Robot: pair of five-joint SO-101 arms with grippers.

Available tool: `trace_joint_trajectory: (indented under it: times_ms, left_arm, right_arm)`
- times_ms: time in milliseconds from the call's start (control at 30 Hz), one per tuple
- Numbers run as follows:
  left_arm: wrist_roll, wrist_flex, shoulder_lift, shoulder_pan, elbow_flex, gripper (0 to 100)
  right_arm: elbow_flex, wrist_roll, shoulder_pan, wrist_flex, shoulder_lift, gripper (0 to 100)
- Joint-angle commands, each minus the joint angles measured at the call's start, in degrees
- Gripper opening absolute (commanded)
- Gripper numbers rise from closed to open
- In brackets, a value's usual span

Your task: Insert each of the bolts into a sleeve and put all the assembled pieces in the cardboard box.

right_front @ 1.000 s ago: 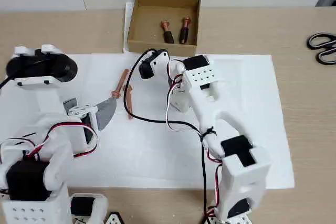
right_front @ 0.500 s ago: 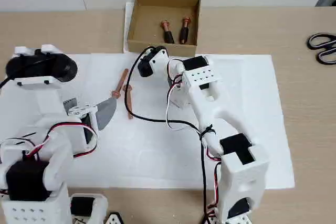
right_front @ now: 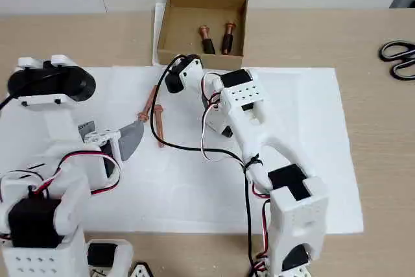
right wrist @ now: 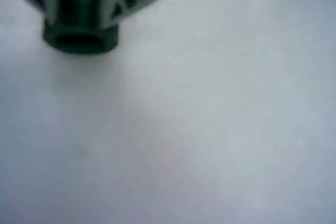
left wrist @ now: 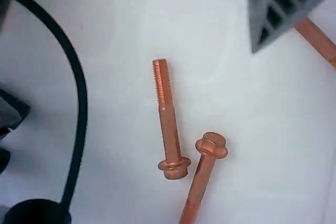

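Observation:
Two copper bolts (left wrist: 167,119) (left wrist: 202,182) lie loose on the white sheet, heads close together; in the high view they are one slanted bolt (right_front: 150,100) and one straight bolt (right_front: 159,126). My left gripper (right_front: 131,137) sits just left of them, and a third copper bolt shaft (left wrist: 317,40) sticks out beside its grey finger (left wrist: 278,3). My right gripper (right wrist: 79,9) is shut on a black sleeve (right wrist: 80,39), held low over bare white sheet. The right arm (right_front: 243,102) stretches toward the bolts. The cardboard box (right_front: 170,24) holds two assembled pieces (right_front: 206,39) (right_front: 228,37).
A black cable (right_front: 155,128) from the right arm loops past the loose bolts, also seen as the cable (left wrist: 79,103) in the left wrist view. Scissors (right_front: 399,56) lie on the wooden table at the far right. The white sheet (right_front: 311,128) covers the middle.
The right arm has swung a little to the left, toward the loose bolts, with the sleeve in its gripper. The left arm and the bolts have stayed put.

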Motion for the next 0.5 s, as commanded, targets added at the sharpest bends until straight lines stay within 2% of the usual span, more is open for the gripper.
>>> trace_joint_trajectory:
  times_ms: [0, 300, 467]
  left_arm:
    - [0.2, -1.0, -0.7, -0.4, -0.2, 29]
    - [0.1, -1.0, -0.7, -0.4, -0.2, 29]
    - [0.1, -1.0, -0.7, -0.4, -0.2, 29]
  right_arm:
    - [-1.1, -0.8, 0.9, 2.3, 4.0, 6.1]
    - [-8.3, -0.8, 1.0, 13.3, 4.1, 10.8]
    - [-8.7, -0.8, 1.1, 14.1, 4.6, 10.8]
